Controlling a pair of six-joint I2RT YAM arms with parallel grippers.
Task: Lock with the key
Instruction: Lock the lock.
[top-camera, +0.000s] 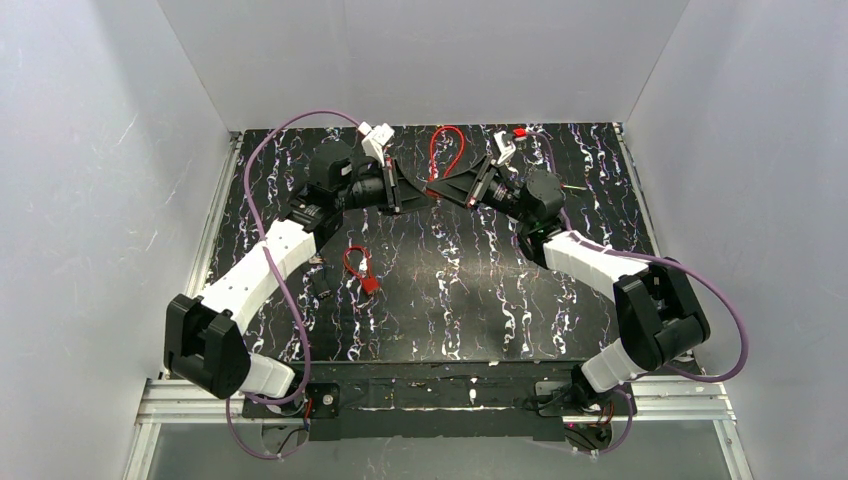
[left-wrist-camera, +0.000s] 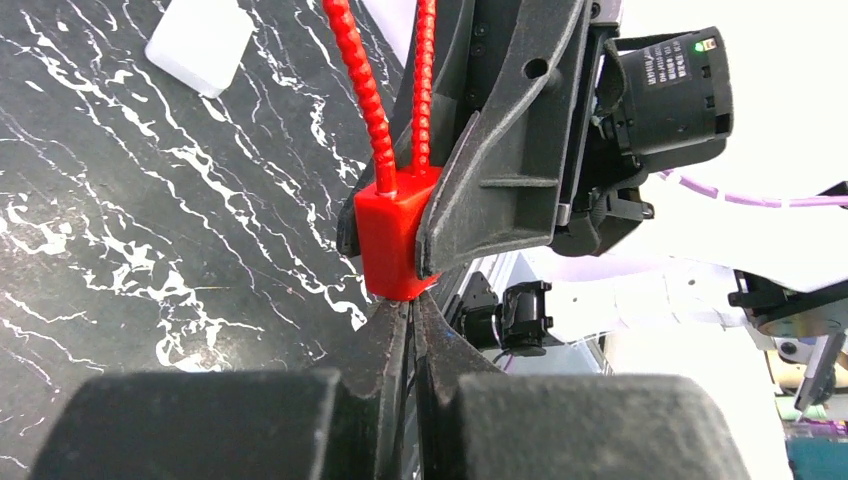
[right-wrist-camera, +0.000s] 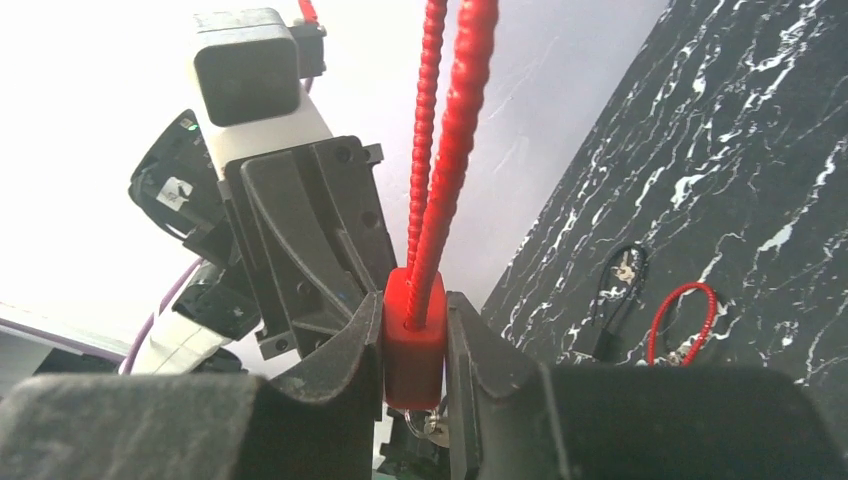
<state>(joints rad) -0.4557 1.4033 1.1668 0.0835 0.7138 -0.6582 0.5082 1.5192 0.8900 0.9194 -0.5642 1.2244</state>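
**Concealed or unclear.** The key cannot be identified in any view. A small metal glint shows beneath the red lock, but too little of it is visible to name. From above, the lock body is lost where the two pincers meet. Only its red cable is plain there, looping toward the far edge of the worktop. A small dark item near the left edge cannot be made out.

**Pose.** Both arms reach forward and inward. They meet tip to tip above the far centre of the worktop, with the wrists raised clear of the surface.

**Right gripper.** It is clamped on the lock body, with one finger on each side face. The cable rises out of the top of the body.

**Left gripper.** Its fingers are pressed together, with the tips touching the end of the lock opposite the cable. Whether anything is pinched between them cannot be told.

**Other items.** A second red cable lock lies flat on the worktop left of centre, well apart from both pincers.
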